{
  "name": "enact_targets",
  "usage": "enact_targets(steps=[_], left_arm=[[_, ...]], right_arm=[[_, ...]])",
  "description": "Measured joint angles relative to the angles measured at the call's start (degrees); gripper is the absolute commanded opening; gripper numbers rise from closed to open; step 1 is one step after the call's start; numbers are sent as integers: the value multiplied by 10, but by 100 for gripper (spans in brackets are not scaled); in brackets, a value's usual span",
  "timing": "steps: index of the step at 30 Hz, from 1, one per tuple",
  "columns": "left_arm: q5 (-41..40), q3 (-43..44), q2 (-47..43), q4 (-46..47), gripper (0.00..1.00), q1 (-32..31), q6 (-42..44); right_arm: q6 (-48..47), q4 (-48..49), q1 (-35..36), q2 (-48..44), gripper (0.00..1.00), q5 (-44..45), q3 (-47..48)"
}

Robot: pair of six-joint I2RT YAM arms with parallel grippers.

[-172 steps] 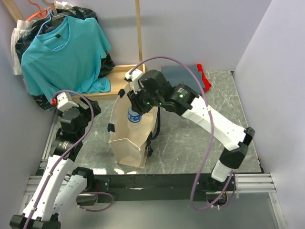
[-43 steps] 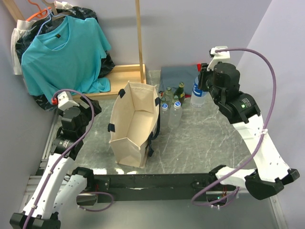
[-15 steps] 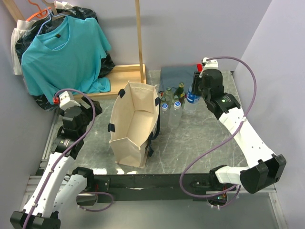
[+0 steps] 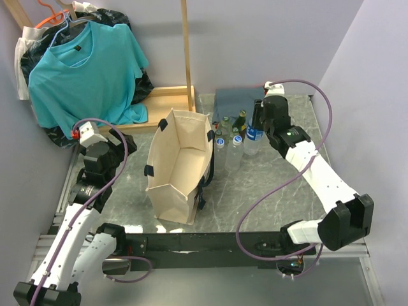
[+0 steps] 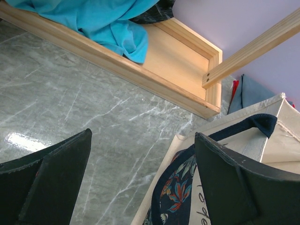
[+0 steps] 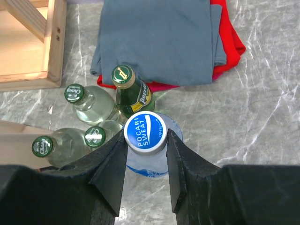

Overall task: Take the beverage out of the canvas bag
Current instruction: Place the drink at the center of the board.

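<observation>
**Top external view:** The canvas bag stood open left of the tabletop's centre. The beverage, inside the bag seconds earlier, was outside it near the far edge, just beside the glass bottles. The right gripper had carried it lower and nearer them. The left gripper had not moved.

**Left wrist view:** The left jaws stood wide, holding nothing.

**Right wrist view:** The right fingers clamped the beverage's neck below its blue cap.
</observation>
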Motion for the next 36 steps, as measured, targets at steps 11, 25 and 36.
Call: enact_targets(steps=[11,25,36], left_arm=[[0,0,11,0,96,0,0],[-3,0,12,0,96,0,-1],[-4,0,19,1,96,0,-3]], right_arm=[[-3,37,0,14,0,0,-20],[-10,74,0,50,0,-12,-39],[-21,94,-3,65,0,-35,-47]])
